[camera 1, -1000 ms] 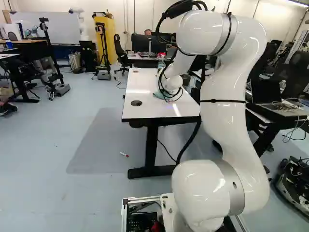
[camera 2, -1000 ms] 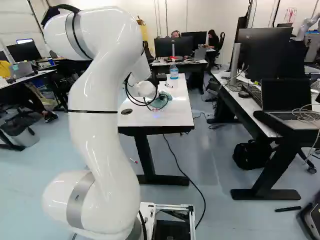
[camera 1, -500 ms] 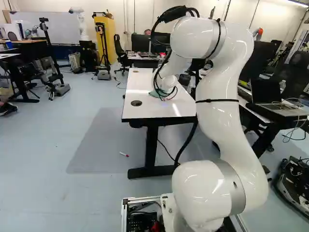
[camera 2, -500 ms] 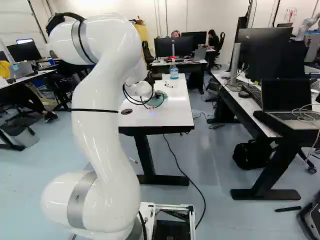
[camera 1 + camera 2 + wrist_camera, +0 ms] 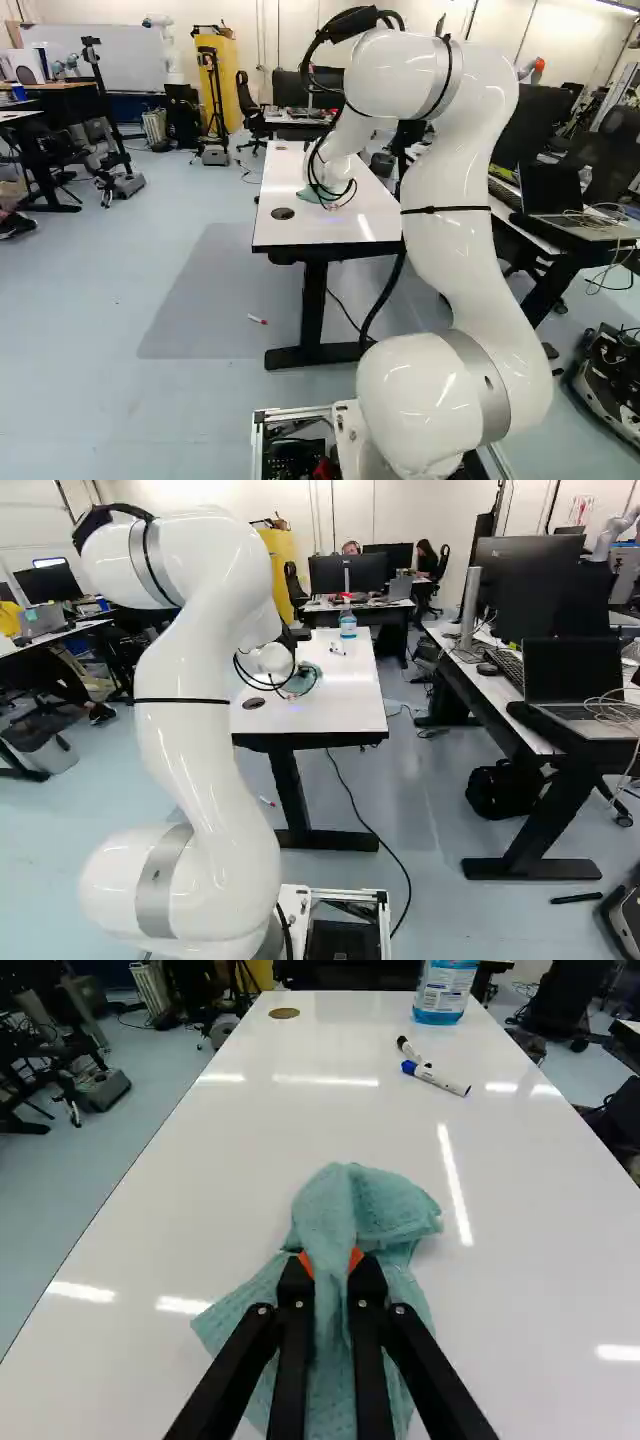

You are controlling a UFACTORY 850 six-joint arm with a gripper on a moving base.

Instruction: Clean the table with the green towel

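Wrist view: end effector (image 5: 332, 1263) clamped on green towel (image 5: 345, 1205), its long axis pointing ahead

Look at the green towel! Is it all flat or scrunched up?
Scrunched up. The gripper pinches the towel between its fingers, gathering it into folds on the table.

In both base views the arm (image 5: 445, 265) is swinging toward nine o'clock, its gripper (image 5: 297, 671) dragging the green towel (image 5: 385, 1205) that way across the table (image 5: 300, 233).
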